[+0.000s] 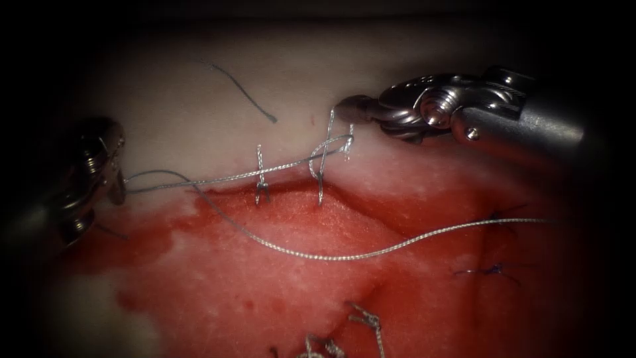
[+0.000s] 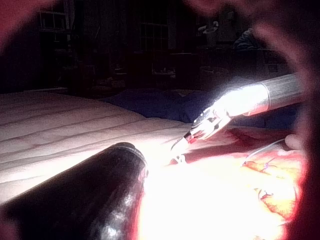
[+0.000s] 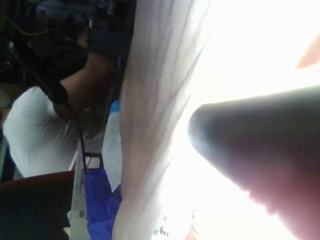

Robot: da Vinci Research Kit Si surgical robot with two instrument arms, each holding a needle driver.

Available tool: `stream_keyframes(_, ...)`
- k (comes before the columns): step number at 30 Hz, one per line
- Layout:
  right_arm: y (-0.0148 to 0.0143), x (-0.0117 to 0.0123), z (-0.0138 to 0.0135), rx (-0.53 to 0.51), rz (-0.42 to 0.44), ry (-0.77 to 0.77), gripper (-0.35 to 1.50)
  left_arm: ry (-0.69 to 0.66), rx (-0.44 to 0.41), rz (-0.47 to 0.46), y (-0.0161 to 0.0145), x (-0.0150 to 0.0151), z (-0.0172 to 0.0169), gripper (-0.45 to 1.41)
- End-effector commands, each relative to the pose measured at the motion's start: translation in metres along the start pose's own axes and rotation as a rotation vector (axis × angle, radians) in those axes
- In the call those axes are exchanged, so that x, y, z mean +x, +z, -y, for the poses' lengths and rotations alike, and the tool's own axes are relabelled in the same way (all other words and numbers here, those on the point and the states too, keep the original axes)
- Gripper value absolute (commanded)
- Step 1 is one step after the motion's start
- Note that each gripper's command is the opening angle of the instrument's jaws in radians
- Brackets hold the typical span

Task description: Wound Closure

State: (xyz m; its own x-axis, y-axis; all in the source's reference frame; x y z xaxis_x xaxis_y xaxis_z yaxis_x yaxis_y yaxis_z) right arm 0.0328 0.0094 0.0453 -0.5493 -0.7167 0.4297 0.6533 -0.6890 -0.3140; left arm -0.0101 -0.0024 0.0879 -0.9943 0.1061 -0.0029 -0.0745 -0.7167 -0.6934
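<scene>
Steel jaws of your right tool point(image 1: 351, 111) sit closed on the thread point(image 1: 331, 126) at the far side of the cut point(image 1: 291, 192), just above the right-hand stitch, where the strand loops and crosses itself. Your left tool point(image 1: 106, 169) waits at the left edge with its jaws shut on the same thread's other end, which runs taut and nearly level from there to the loops.

No needle is visible, so I cannot tell where it lies; neither tool holds it.

Outward from the jaws, two stitches point(image 1: 262, 179) stand across the cut, side by side, on the tissue point(image 1: 199, 79). A long slack strand point(image 1: 344, 255) sweeps from the left tool across the red fluid point(image 1: 265, 292) on the near side and off to the right.

The thread's long axis lies left to right between your tools, and your right tool is much nearer the loops. A loose cut end of thread point(image 1: 245, 93) lies on the far tissue, well apart from both.
</scene>
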Motion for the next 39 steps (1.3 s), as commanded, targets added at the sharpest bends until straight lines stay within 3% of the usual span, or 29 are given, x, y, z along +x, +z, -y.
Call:
stream_keyframes(1, -0.0004, -0.0018, 0.0002, 0.001, 0.010, 0.003, -0.35, 0.000, 0.008, -0.006, -0.0015, 0.0003, 0.0004, -0.45)
stream_keyframes(20, -0.0004, -0.0018, 0.0002, 0.001, 0.010, 0.003, -0.35, 0.000, 0.008, -0.006, -0.0015, 0.0003, 0.0004, -0.45)
stream_keyframes(21, -0.0004, -0.0018, 0.0002, -0.039, 0.009, 0.055, -0.35, 0.000, 0.008, -0.006, -0.0015, 0.0003, 0.0004, -0.45)
stream_keyframes(22, -0.0004, -0.0016, 0.0001, -0.150, -0.050, 0.192, -0.35, 0.000, 0.008, -0.006, -0.0015, 0.0003, 0.0004, -0.45)
stream_keyframes(23, -0.0004, -0.0014, 0.0000, -0.263, -0.167, 0.294, -0.35, 0.000, 0.008, -0.006, -0.0015, 0.0003, 0.0004, -0.45)
stream_keyframes(24, -0.0001, -0.0013, -0.0002, -0.361, -0.296, 0.277, -0.35, 0.000, 0.008, -0.006, -0.0015, 0.0003, 0.0004, -0.45)
stream_keyframes(26, 0.0004, -0.0013, -0.0004, -0.435, -0.319, -0.038, -0.35, 0.000, 0.008, -0.006, -0.0015, 0.0003, 0.0004, -0.45)
stream_keyframes(27, 0.0006, -0.0016, -0.0005, -0.421, -0.297, -0.210, -0.35, 0.000, 0.008, -0.006, -0.0015, 0.0003, 0.0004, -0.45)
stream_keyframes(32, 0.0002, -0.0015, -0.0009, -0.184, -0.187, -0.287, -0.35, 0.000, 0.008, -0.006, -0.0015, 0.0003, 0.0004, -0.45)
stream_keyframes(39, -0.0001, -0.0019, -0.0007, -0.180, -0.170, -0.277, -0.35, 0.000, 0.008, -0.006, -0.0015, 0.0003, 0.0004, -0.45)
